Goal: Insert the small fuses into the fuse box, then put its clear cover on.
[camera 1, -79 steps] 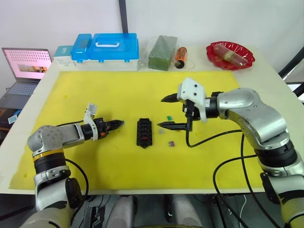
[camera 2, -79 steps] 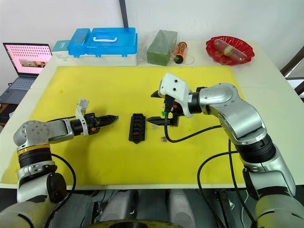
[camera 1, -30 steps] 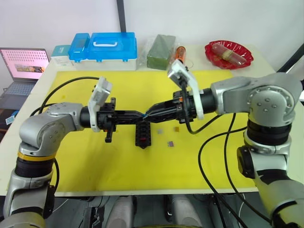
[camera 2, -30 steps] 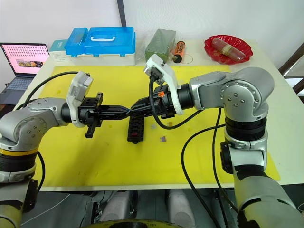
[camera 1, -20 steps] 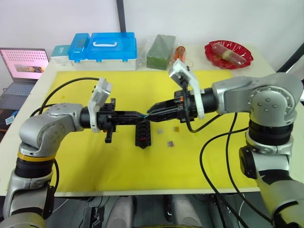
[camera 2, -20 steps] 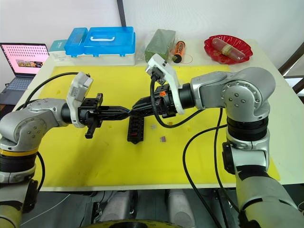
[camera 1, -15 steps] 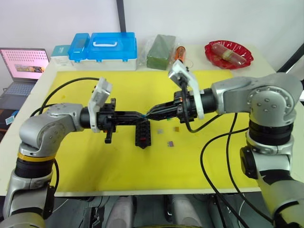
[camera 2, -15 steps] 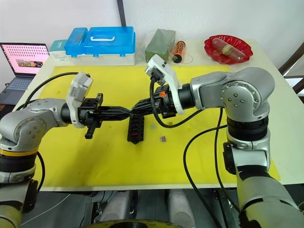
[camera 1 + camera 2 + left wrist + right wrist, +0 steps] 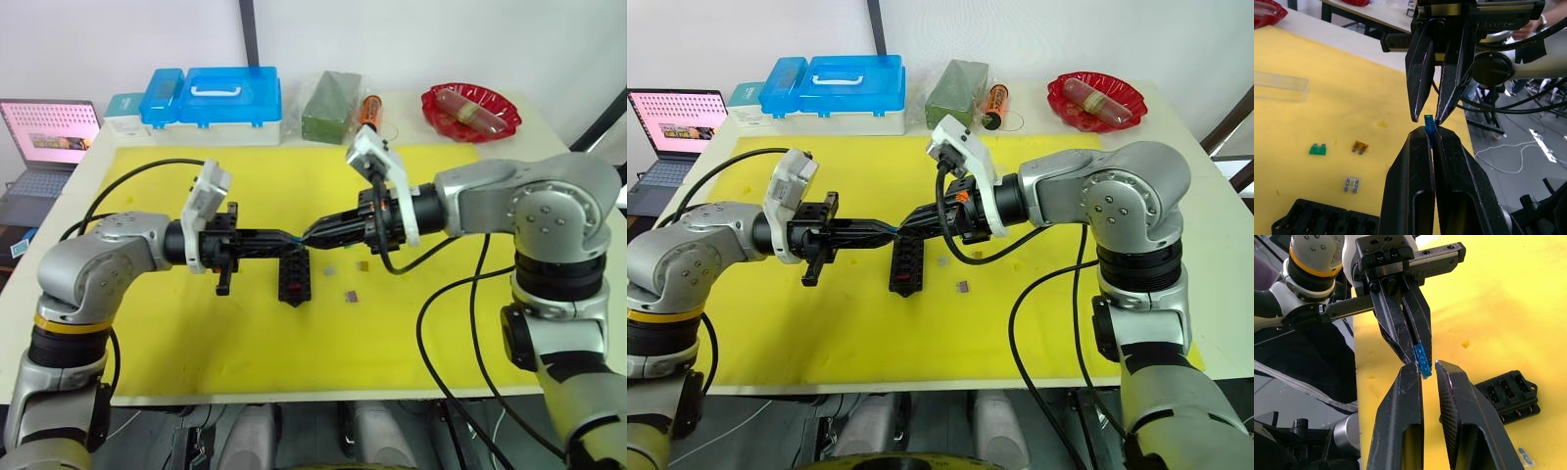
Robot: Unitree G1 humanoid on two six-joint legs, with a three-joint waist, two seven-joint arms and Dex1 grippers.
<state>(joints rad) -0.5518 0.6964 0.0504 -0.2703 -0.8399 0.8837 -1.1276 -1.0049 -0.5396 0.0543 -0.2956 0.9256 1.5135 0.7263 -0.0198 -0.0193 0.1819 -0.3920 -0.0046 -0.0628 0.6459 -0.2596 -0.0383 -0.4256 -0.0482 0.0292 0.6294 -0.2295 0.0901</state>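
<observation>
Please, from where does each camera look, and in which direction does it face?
Left and right eye views: from the head, looking forward and down at the fuse box; both arms show.
Left wrist view: along the left claw, shut on the blue fuse.
Right wrist view: along the right claw.
Both wrist views share the fuse and the opposite claw.

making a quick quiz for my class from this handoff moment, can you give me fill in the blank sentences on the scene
1. The blue fuse is pinched by the ____ end effector.
2. The right end effector has its fingers ____ around the fuse's free end.
3. The fuse box lies on a ____ mat.
4. The green fuse lies loose beside the ____ fuse.

Missing words: left; closed; yellow; orange
</observation>
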